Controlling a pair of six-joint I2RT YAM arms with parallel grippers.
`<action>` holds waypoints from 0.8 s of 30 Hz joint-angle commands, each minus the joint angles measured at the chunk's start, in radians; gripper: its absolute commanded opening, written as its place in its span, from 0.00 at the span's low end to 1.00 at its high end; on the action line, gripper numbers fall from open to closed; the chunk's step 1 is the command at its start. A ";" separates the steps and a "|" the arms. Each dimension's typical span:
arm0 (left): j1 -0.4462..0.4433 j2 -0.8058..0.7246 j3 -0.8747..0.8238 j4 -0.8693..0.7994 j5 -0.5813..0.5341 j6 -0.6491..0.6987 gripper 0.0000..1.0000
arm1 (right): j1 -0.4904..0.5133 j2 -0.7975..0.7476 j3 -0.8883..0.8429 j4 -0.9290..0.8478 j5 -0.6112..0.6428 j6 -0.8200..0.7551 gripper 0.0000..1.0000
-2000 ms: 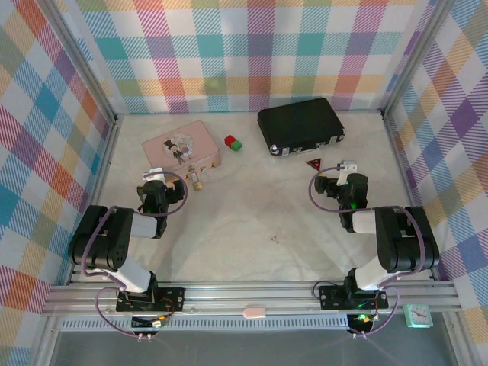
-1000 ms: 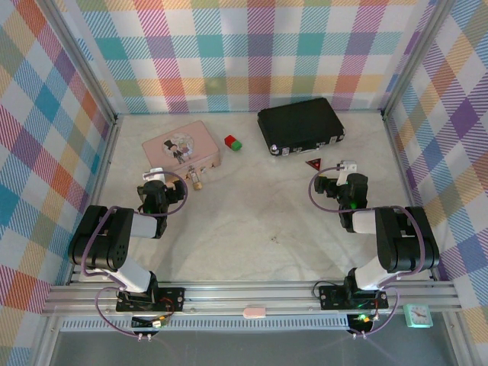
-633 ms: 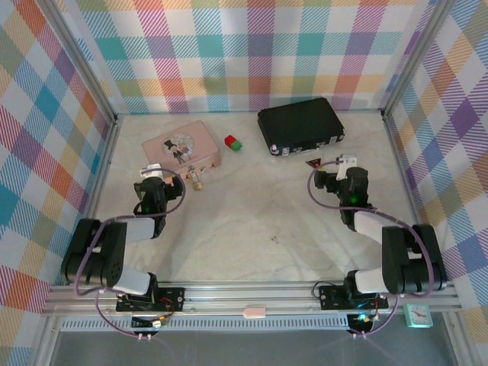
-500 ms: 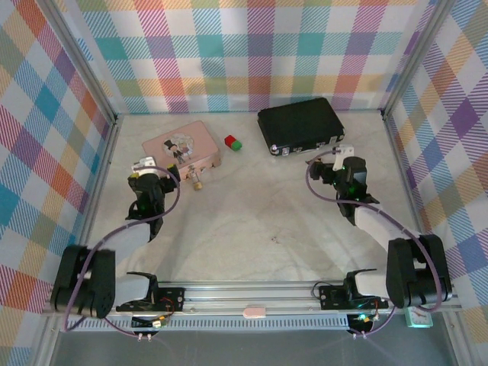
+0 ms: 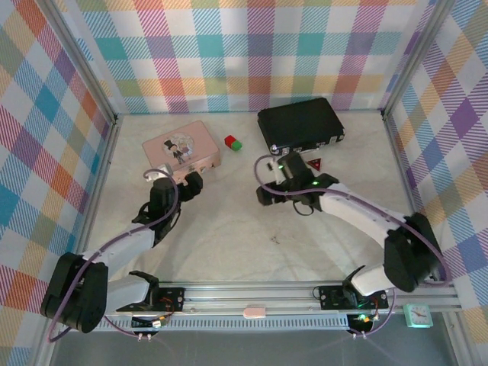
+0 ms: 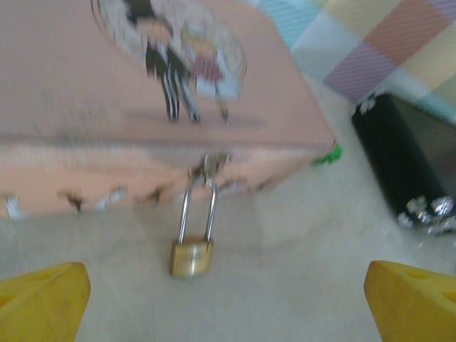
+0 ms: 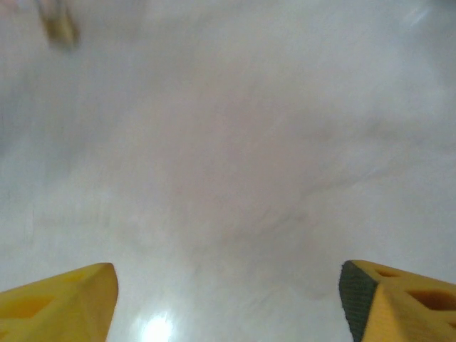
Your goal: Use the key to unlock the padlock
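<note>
A: Padlock position?
B: The padlock (image 6: 191, 258) is hanging by its shackle from the latch of the pink tin (image 6: 142, 92), its body lying on the desk (image 6: 285, 271) at the centre of the left wrist view.
A: Tools?
B: The left tool (image 6: 228, 303) is pointing at it, spread wide, gripping nothing. The right tool (image 7: 228, 299) is hovering over bare desk, also wide and empty.

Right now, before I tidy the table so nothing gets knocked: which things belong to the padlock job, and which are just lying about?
Job: padlock, hanging on the clasp of the pink tin; key, which I cannot make out.
Lying about: black case, red cube, green cube, small red triangle.
</note>
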 commanded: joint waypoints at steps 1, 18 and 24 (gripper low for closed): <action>-0.015 0.017 0.014 -0.047 -0.026 -0.069 0.99 | 0.078 0.092 0.097 -0.286 -0.011 0.044 0.74; -0.015 -0.022 0.033 -0.109 -0.095 -0.105 1.00 | 0.235 0.302 0.093 -0.478 0.111 0.235 0.45; -0.015 -0.039 0.024 -0.113 -0.095 -0.126 1.00 | 0.235 0.310 0.075 -0.410 0.073 0.244 0.41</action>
